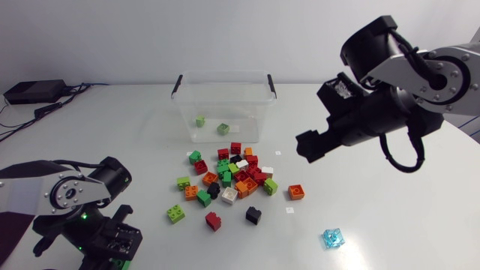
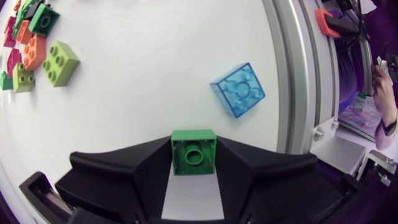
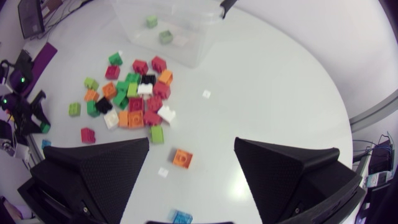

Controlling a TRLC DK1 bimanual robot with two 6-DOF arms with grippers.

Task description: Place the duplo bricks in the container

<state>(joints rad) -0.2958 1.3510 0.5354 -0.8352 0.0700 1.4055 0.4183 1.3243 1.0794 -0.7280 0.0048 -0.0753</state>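
My left gripper (image 2: pixel 193 163) is low over the table near its front edge, shut on a green duplo brick (image 2: pixel 193 152) that sits hollow side up between both fingers. In the head view this gripper (image 1: pixel 122 241) is at the front left. A loose pile of red, green, orange, black and white bricks (image 1: pixel 229 176) lies mid-table. Behind it stands the clear container (image 1: pixel 225 105), with two green bricks (image 1: pixel 223 129) inside. My right gripper (image 1: pixel 307 145) hangs high to the right of the pile, open and empty (image 3: pixel 193 171).
A translucent blue brick (image 1: pixel 333 238) lies alone at the front right, ahead of my left gripper (image 2: pixel 237 89). A single orange brick (image 1: pixel 296 192) sits right of the pile. The table's metal edge (image 2: pixel 292 74) runs close beside the left gripper.
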